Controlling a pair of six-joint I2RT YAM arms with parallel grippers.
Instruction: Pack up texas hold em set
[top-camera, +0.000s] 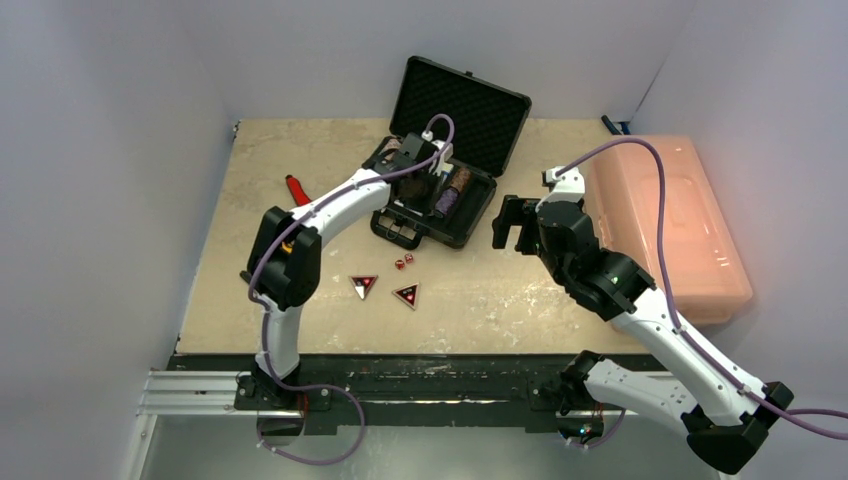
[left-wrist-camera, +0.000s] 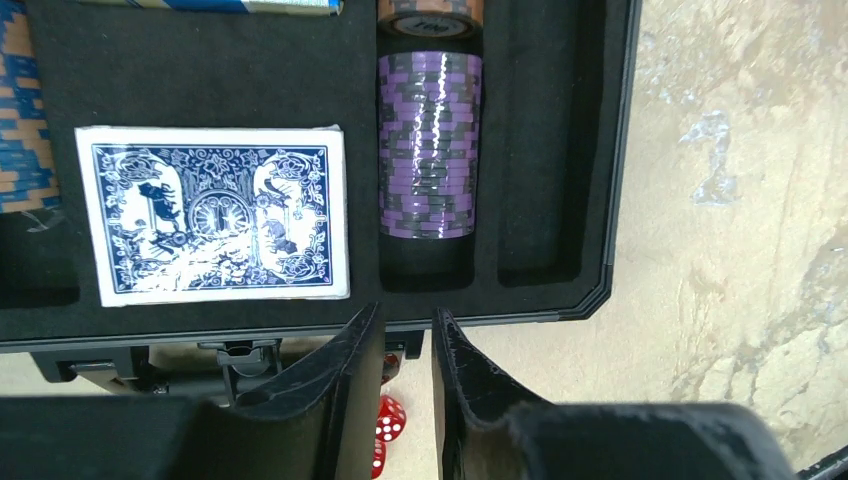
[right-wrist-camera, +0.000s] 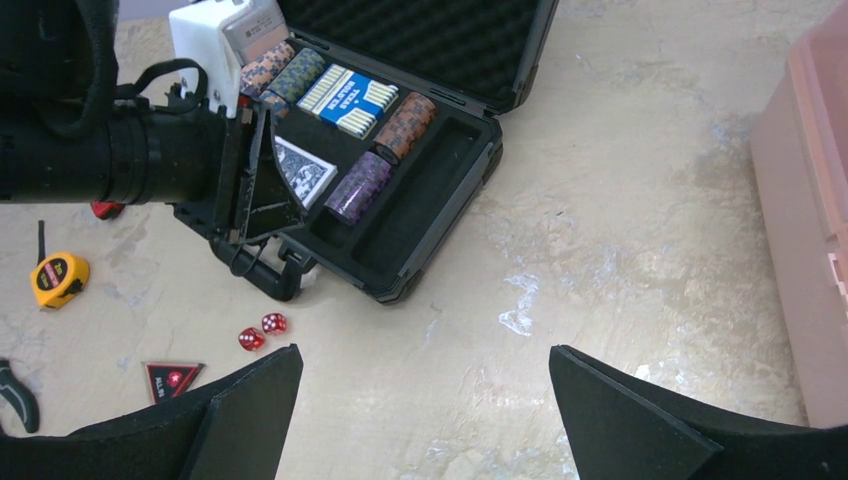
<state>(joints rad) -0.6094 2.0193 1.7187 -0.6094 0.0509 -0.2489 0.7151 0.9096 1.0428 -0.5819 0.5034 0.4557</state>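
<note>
Tabletop of mottled beige (top-camera: 500, 300) is carrying everything. The large pink translucent plastic bin (top-camera: 660, 220) is lying along its right edge; the right wrist view is cutting it off, showing only one wall. The black rectangular hard briefcase (top-camera: 470, 110) is lying open at far centre, its foam-lined lid standing up. From above, the left arm is covering the case's near-left part, and its handle is showing almost whole in front of the wrist. A strip of bare table is running between case and bin, where the right gripper (right-wrist-camera: 425, 360) is hovering with its fingers spread wide and holding nothing.

The left gripper (left-wrist-camera: 408, 315) is hanging over the case's near rim, its fingers nearly together with a slim gap and nothing between them. Inside the case, a blue-backed card deck (left-wrist-camera: 215, 212) is lying flat, with a purple chip stack (left-wrist-camera: 430, 145) in the slot to its right; a blue-and-orange stack is being cut off at the left wrist view's left edge. The rightmost slot is showing only black foam.

Two triangular red-black buttons (top-camera: 364, 286) (top-camera: 406, 295) are lying on the table near of the case. Two red dice (right-wrist-camera: 273, 323) are sitting together between them and the case. Their pips are plain to see in the left wrist view.
</note>
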